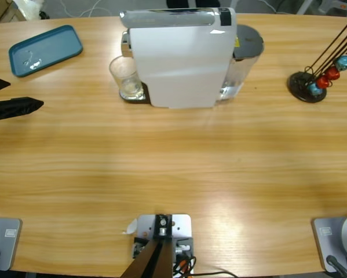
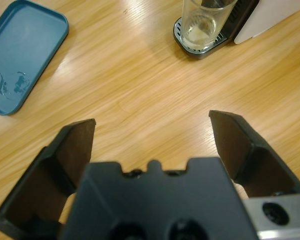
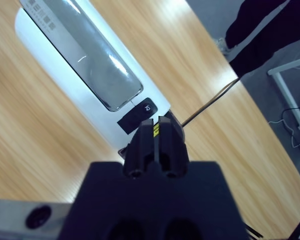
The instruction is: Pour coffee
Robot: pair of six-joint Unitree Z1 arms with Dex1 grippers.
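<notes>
On my high view the left gripper [image 1: 15, 96] sits at the left edge, jaws spread wide over bare table [image 1: 173, 168]. The coffee [image 1: 130, 90] lies shallow in the glass tumbler [image 1: 125, 76] (upper left, against the white machine [image 1: 179, 55]). My right gripper [image 3: 158, 131] looks pressed closed above that machine.

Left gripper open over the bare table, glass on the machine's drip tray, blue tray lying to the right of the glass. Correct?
Not quite. In the high view the blue tray lies left of the glass, not right. The left gripper is open over bare wood, and the glass does stand on the machine's drip tray.
</notes>
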